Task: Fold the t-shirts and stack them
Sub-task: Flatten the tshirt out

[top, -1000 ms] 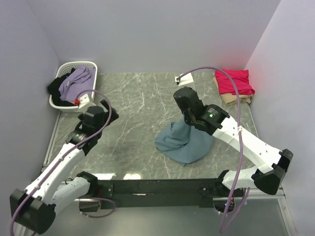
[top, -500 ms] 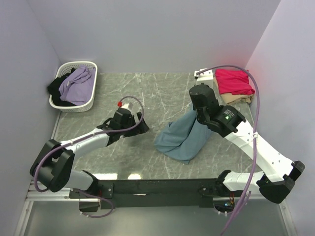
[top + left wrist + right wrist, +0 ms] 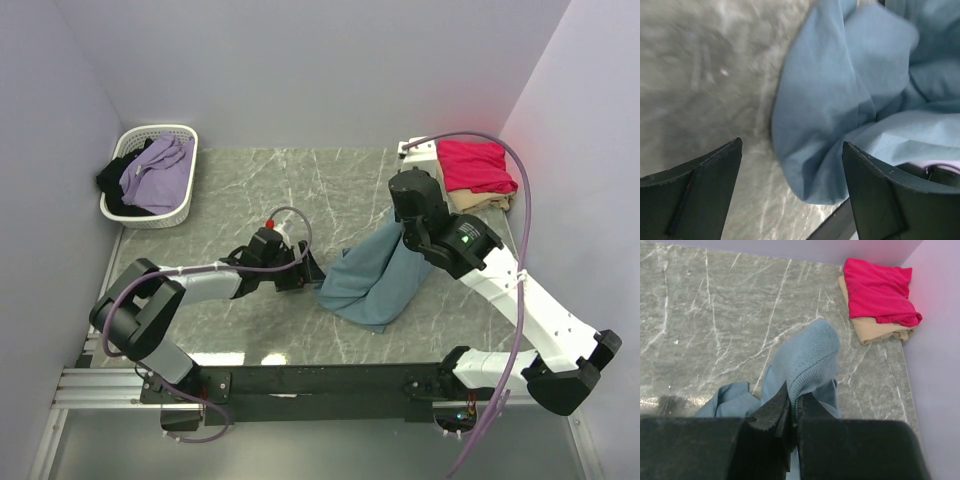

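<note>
Pinching a ribbed edge of the teal-blue t-shirt (image 3: 807, 360), the right gripper (image 3: 794, 407) has its jaws closed tight on the cloth. It holds that end up off the table (image 3: 260, 190), and the rest hangs down into a crumpled heap near the front middle. The ribbing may be the collar, though the wrist view is too close to say for certain. From above, the right arm's own wrist hides those fingers entirely, and only the shirt emerging beneath it shows.

The left gripper (image 3: 312, 272) lies low over the table just beside the heap's left edge, its jaws spread wide and holding nothing. In its wrist view the two dark fingers (image 3: 705, 185) frame a rounded fold of teal cloth. Whether either finger touches the fabric cannot be told, since the picture is blurred and the fingers are cut off at the bottom edge. How the shirt's sleeves lie is lost in the bunched folds.

At the far right corner the crimson-pink t-shirt (image 3: 478, 165) sits folded on top of the beige t-shirt (image 3: 480, 202), of which only a thin strip shows. At the far left the white basket (image 3: 160, 130) holds a lilac garment (image 3: 155, 170) over a black garment (image 3: 110, 180), the black one partly hidden.
</note>
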You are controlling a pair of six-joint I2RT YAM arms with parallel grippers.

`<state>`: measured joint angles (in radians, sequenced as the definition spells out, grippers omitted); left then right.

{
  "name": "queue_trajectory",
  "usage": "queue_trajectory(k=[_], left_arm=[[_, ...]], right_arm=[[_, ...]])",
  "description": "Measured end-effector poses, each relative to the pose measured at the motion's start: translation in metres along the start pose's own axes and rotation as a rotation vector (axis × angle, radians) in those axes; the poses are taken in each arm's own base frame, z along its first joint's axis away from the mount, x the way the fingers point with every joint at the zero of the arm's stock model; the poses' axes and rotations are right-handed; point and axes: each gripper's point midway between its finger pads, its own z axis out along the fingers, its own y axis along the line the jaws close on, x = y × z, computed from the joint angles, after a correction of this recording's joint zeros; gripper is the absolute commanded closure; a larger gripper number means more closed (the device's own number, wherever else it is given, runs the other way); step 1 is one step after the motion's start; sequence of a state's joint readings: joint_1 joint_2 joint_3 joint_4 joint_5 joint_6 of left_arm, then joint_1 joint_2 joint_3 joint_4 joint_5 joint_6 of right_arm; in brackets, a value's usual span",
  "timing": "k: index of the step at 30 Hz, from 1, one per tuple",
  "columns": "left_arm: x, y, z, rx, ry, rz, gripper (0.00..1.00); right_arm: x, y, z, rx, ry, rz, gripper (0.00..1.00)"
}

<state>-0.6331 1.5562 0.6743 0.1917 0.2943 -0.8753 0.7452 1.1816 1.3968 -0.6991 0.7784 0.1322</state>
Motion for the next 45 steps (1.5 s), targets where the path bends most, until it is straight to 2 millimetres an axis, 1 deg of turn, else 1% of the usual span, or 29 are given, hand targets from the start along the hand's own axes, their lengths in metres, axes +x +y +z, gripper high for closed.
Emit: queue_trajectory(k=[1,4,5,7,8,11,16,19,20,21,23,25,27,28,30,31,34,37,41,43,45], left_arm=[[0.005,-0.002,0.002,0.004,0.016,0.002,0.16],[0.016,-0.009,0.006,0.018,0.053,0.010,0.24],[0.019,-0.013,0.007,0.024,0.063,0.015,0.35],[0.024,-0.019,0.011,0.034,0.080,0.020,0.49],[0.025,-0.021,0.013,0.036,0.088,0.018,0.65],[0.031,-0.024,0.021,0.035,0.109,0.024,0.99],[0.035,-0.017,0.024,-0.008,0.126,0.019,0.99],[0.021,-0.015,0.020,-0.081,0.087,0.053,0.99],[0.014,-0.017,0.016,-0.100,0.067,0.070,0.99],[0.002,-0.021,0.008,-0.124,0.031,0.094,0.99],[-0.022,-0.036,-0.012,-0.151,-0.042,0.133,0.99],[-0.056,-0.060,-0.041,-0.154,-0.157,0.176,0.99],[-0.090,-0.086,-0.079,-0.149,-0.282,0.205,0.99],[-0.104,-0.095,-0.099,-0.153,-0.344,0.213,0.99],[-0.128,-0.108,-0.143,-0.170,-0.463,0.220,0.99],[-0.138,-0.111,-0.166,-0.191,-0.523,0.217,0.99],[-0.153,-0.112,-0.223,-0.245,-0.650,0.204,0.99],[-0.158,-0.112,-0.269,-0.286,-0.728,0.193,0.99],[-0.160,-0.117,-0.315,-0.303,-0.796,0.180,0.99],[-0.159,-0.119,-0.334,-0.308,-0.809,0.182,0.98],[-0.156,-0.124,-0.352,-0.305,-0.809,0.194,0.99]], right_arm=[[-0.001,0.000,0.000,-0.001,-0.002,0.003,1.00],[-0.002,-0.003,-0.001,0.001,-0.008,0.011,1.00],[-0.003,-0.004,-0.002,0.001,-0.010,0.013,1.00],[-0.004,-0.004,-0.002,0.002,-0.013,0.016,1.00],[-0.004,-0.005,-0.003,0.002,-0.014,0.018,1.00],[-0.005,-0.006,-0.003,0.002,-0.019,0.021,1.00],[-0.010,-0.011,-0.008,0.002,-0.036,0.032,1.00],[-0.016,-0.018,-0.015,0.004,-0.063,0.054,1.00],[-0.019,-0.021,-0.017,0.004,-0.073,0.062,1.00],[-0.021,-0.024,-0.020,0.006,-0.084,0.073,1.00],[-0.024,-0.030,-0.025,0.010,-0.101,0.089,1.00],[-0.027,-0.034,-0.028,0.014,-0.118,0.105,1.00],[-0.029,-0.036,-0.029,0.016,-0.126,0.114,1.00],[-0.029,-0.036,-0.029,0.017,-0.128,0.116,1.00],[-0.029,-0.035,-0.028,0.019,-0.130,0.118,1.00],[-0.028,-0.035,-0.027,0.023,-0.129,0.118,1.00],[-0.027,-0.036,-0.027,0.031,-0.129,0.117,1.00],[-0.030,-0.037,-0.027,0.034,-0.140,0.130,1.00],[-0.036,-0.041,-0.033,0.024,-0.163,0.155,1.00],[-0.041,-0.046,-0.041,0.002,-0.186,0.180,1.00],[-0.047,-0.053,-0.055,-0.036,-0.220,0.221,1.00]])
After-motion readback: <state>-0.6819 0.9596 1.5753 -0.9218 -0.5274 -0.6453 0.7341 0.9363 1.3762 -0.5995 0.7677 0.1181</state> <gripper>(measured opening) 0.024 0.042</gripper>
